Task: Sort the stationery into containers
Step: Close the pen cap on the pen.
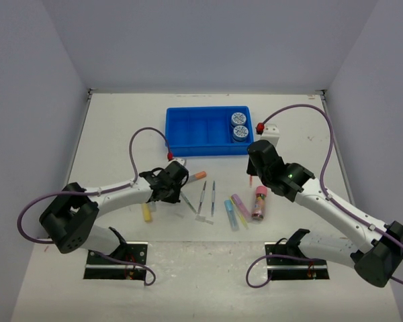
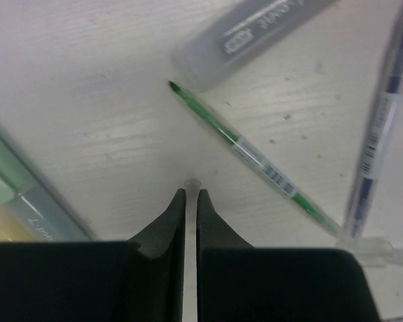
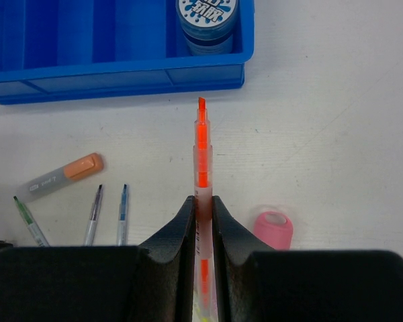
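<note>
**Right end effector** [image 3: 203, 200] clamped on an uncapped orange marker [image 3: 201, 144], whose tip is directed at the near wall of the blue tray [image 3: 121, 79]. Two jars with patterned lids [image 1: 240, 133] sit in the tray's right-hand compartment. **Left end effector** [image 2: 191, 193] closed low over the tabletop [image 2: 87, 100], near a thin green pen [image 2: 255, 157]. A tiny clear object [image 2: 191, 182] lies at its tips, possibly touching. A pink tube [image 1: 259, 202] lies on the tabletop.

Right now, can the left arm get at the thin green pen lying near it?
Probably yes: the thin green pen lies uncovered just ahead of the left end effector. Its jaws are shut and must open first.
</note>
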`<state>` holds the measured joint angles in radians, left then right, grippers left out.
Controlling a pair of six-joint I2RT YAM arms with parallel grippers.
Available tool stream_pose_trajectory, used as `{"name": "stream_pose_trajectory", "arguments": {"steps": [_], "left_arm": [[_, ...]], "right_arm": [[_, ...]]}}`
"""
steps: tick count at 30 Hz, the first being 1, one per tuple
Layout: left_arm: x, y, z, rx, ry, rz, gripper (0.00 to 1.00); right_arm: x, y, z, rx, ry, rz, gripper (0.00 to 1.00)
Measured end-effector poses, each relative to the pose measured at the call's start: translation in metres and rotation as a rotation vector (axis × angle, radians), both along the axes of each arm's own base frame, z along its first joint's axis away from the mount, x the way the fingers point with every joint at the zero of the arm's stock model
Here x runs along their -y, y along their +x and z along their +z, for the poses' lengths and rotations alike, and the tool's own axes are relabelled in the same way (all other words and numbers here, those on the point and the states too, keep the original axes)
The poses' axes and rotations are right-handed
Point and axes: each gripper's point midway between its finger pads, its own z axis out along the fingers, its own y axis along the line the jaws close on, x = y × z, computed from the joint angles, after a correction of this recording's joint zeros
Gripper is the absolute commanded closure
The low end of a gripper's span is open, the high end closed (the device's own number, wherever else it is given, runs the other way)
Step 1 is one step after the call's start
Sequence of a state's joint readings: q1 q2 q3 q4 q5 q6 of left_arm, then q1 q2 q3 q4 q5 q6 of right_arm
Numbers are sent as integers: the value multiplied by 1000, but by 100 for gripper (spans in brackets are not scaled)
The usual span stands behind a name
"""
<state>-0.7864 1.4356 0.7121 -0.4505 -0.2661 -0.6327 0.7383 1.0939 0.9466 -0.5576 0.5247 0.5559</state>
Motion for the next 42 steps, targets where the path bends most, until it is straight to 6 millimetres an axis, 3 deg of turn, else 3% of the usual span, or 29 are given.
{"name": "stream_pose_trajectory", "arguments": {"steps": [6, 14, 21, 25, 27, 29, 30, 31, 37, 42], "left_arm": [[21, -17, 3, -72, -87, -140, 80], [20, -22, -4, -106, -60, -165, 66], [15, -18, -2, -84, -23, -141, 45], [9, -14, 8, -55, -13, -99, 32], [12, -10, 18, -26, -33, -69, 20], [17, -6, 29, 6, -66, -25, 15], [20, -4, 33, 20, -80, -5, 4], [23, -4, 37, 33, -93, 14, 1], [33, -13, 47, 35, -155, 245, 1], [35, -22, 55, 8, -211, 484, 18]], "right_arm": [[0, 1, 1, 7, -1, 6, 100], [-1, 1, 5, 22, 10, 16, 100], [-3, 0, 7, 26, 18, 23, 100], [-4, 0, 7, 26, 20, 26, 100], [-4, 0, 7, 25, 20, 27, 100], [-4, 0, 7, 25, 19, 27, 100], [-4, 0, 7, 25, 19, 27, 100], [-4, 0, 7, 25, 19, 27, 100], [-4, 1, 7, 26, 18, 30, 100], [-7, 3, 9, 37, 25, 38, 100]]}}
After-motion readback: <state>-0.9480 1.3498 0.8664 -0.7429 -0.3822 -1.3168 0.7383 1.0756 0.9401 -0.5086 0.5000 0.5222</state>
